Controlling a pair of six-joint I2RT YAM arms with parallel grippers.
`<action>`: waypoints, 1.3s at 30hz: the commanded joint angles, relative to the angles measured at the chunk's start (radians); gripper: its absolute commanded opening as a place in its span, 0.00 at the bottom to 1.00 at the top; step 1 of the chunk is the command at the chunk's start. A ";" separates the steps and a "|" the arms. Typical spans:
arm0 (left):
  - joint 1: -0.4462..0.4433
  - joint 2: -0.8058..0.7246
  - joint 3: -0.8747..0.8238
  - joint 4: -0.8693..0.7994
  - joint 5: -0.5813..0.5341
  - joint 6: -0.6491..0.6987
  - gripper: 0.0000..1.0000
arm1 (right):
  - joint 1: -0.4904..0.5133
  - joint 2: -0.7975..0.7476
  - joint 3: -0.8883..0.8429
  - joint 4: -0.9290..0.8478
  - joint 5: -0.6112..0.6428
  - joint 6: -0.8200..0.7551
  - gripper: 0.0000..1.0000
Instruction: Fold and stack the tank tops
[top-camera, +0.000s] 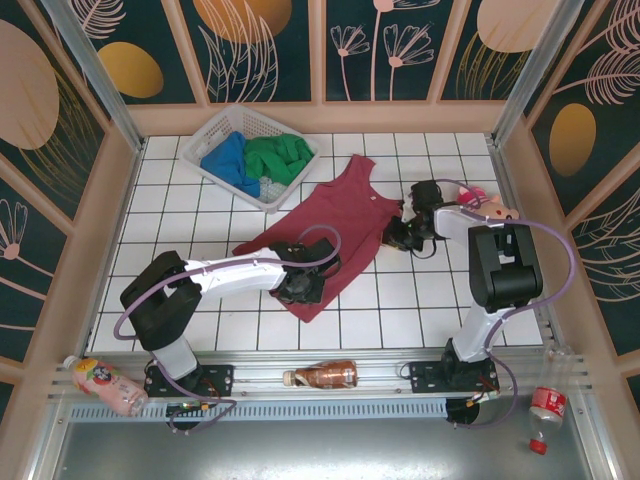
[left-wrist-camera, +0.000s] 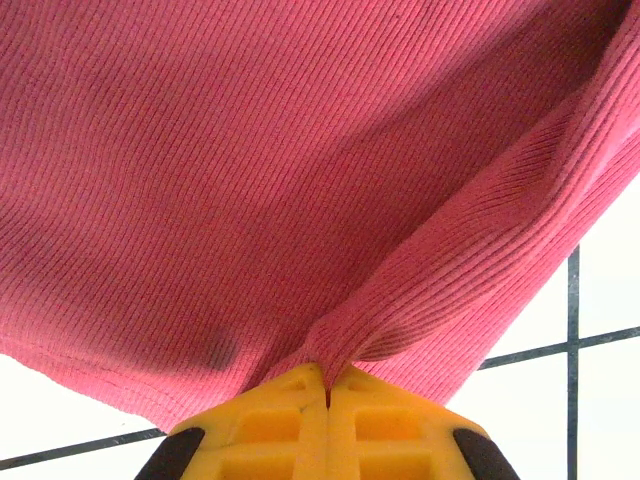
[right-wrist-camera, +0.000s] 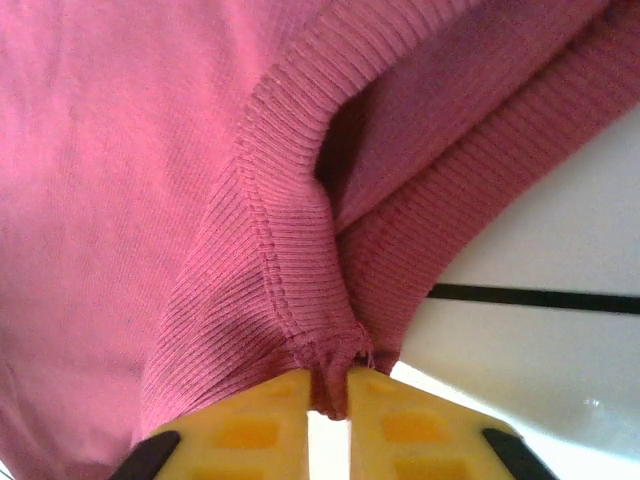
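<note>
- Maroon tank top (top-camera: 335, 205): 1, ribbed knit; soft, light, limp, probably sagging between holds; take at hems and seams. Lies spread between the 2 claws.
- Left claw (left-wrist-camera: 328, 392): clamped tight on a hem fold; arm stretched low, cloth fanning ahead.
- Right claw (right-wrist-camera: 328, 390): pinching the stitched edge seam; elbow raised, wrist low.
- Green tank top (top-camera: 278, 158), blue tank top (top-camera: 228, 162): in white basket (top-camera: 215, 128), well beyond left claw.

You look down on a desk (top-camera: 420, 310) of white tiles with dark grid lines, evenly lit. Walls (top-camera: 265, 70) of dark teal panels, painted with tan leaves and orange ovals and framed in pale wood, close 3 sides. A metal rail (top-camera: 330, 410) runs along the near edge.
</note>
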 joint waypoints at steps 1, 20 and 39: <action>0.007 -0.008 0.033 -0.019 0.028 0.013 0.00 | -0.026 0.002 0.006 0.045 -0.016 -0.002 0.03; 0.006 -0.106 0.039 0.005 0.243 -0.036 0.05 | -0.098 -0.247 -0.010 -0.148 0.050 -0.131 0.00; 0.085 -0.023 0.027 0.008 0.101 0.002 0.10 | -0.017 -0.027 0.111 -0.057 0.047 -0.124 0.00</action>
